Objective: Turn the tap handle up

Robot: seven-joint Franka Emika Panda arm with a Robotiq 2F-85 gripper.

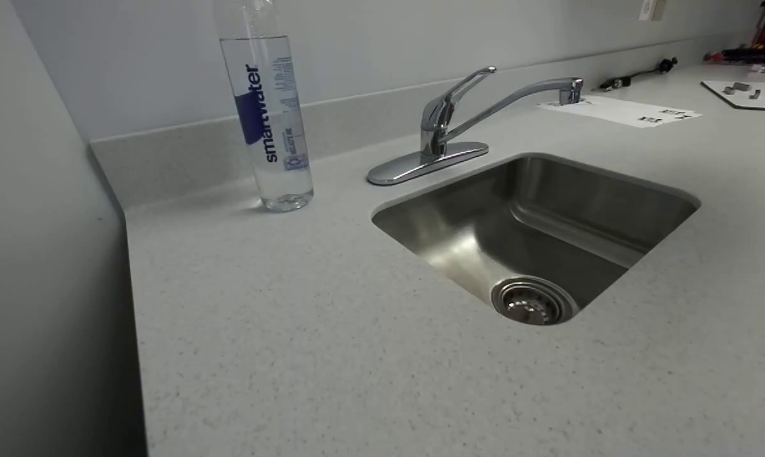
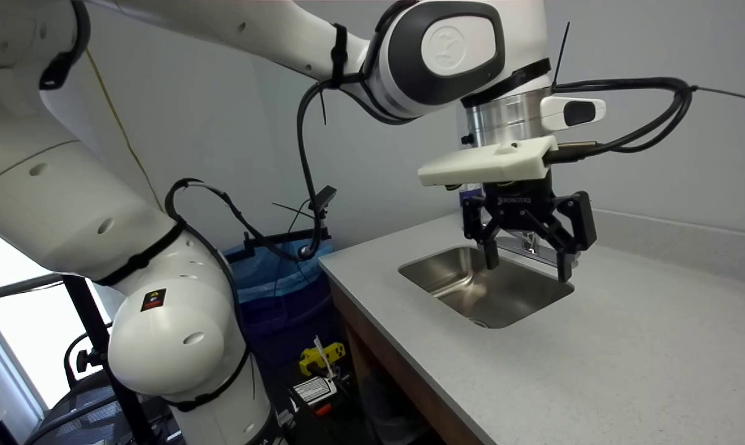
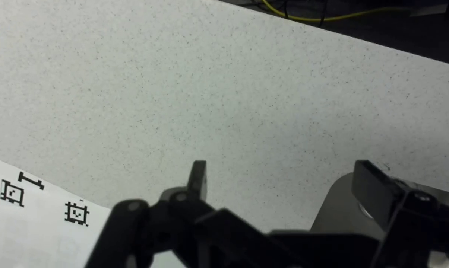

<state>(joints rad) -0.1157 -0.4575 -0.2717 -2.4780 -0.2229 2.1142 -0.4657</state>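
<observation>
The tap handle [image 1: 468, 86] is a short chrome lever on top of the faucet. In an exterior view it slants upward above the long thin spout [image 1: 515, 101]. The faucet's flat chrome base [image 1: 407, 167] sits behind the sink. In an exterior view my gripper [image 2: 528, 261] is open and empty above the sink area, in front of the faucet. It hides the handle and most of the faucet there, leaving part of the chrome base [image 2: 517, 246] in sight. In the wrist view the gripper's fingers [image 3: 280, 175] are wide apart over the counter; the handle does not show.
The steel sink [image 1: 611, 203] is set in the speckled counter [image 1: 280, 330]; its corner shows in the wrist view [image 3: 336, 208]. A tall water bottle [image 1: 268, 120] stands beside the faucet. Marked paper [image 3: 41, 230] lies on the counter. A wall runs behind the faucet.
</observation>
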